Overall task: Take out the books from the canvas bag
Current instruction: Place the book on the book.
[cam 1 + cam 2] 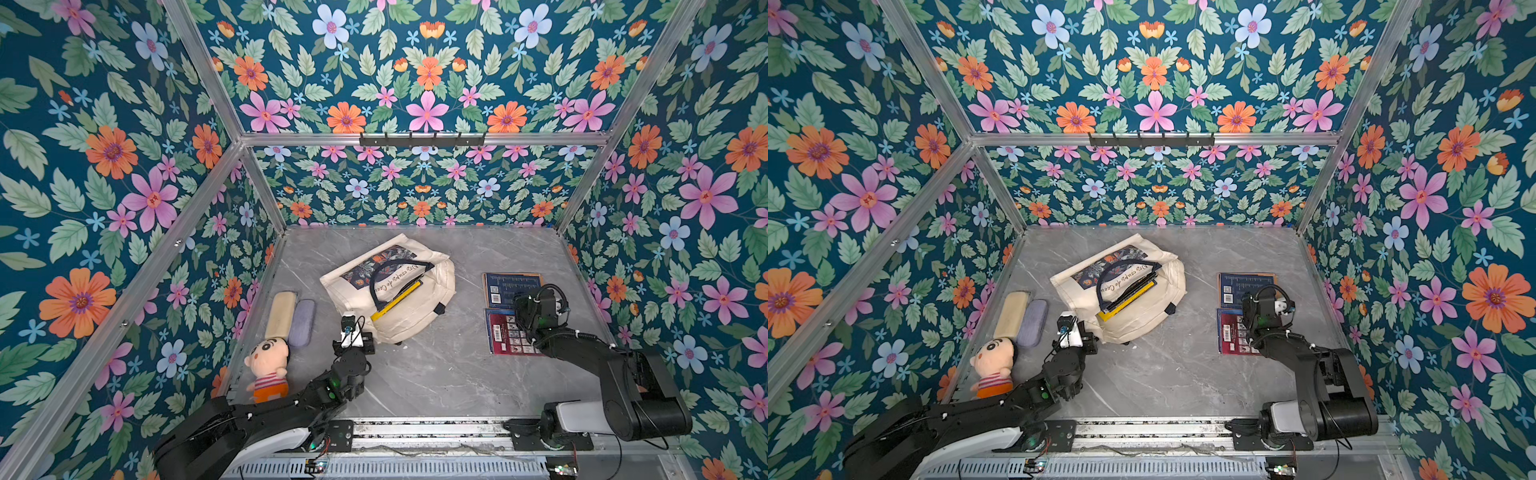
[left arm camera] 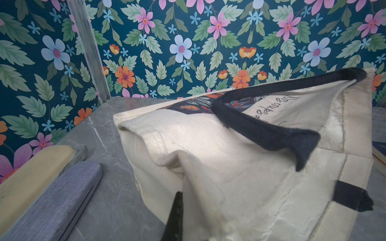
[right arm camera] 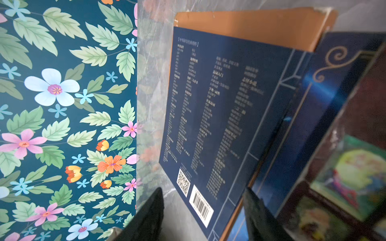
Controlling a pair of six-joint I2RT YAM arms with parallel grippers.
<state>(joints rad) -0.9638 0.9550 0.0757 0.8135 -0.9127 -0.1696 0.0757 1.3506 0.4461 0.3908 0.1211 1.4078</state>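
My left tool pinches the limp bag by its corner — my right tool hangs released. Remaining books look stiff, slick — I'd grip their jutting edge.

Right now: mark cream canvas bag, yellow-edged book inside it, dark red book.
cream canvas bag (image 1: 415, 322): in a top view, bare cloth
yellow-edged book (image 1: 397, 301): in a top view, yellow edge
dark red book (image 1: 503, 336): in a top view, bare cover

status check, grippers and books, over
Left gripper shut on canvas bag edge. Right gripper open over blue book, red book beside. Yellow book in bag mouth. Nothing blocking.
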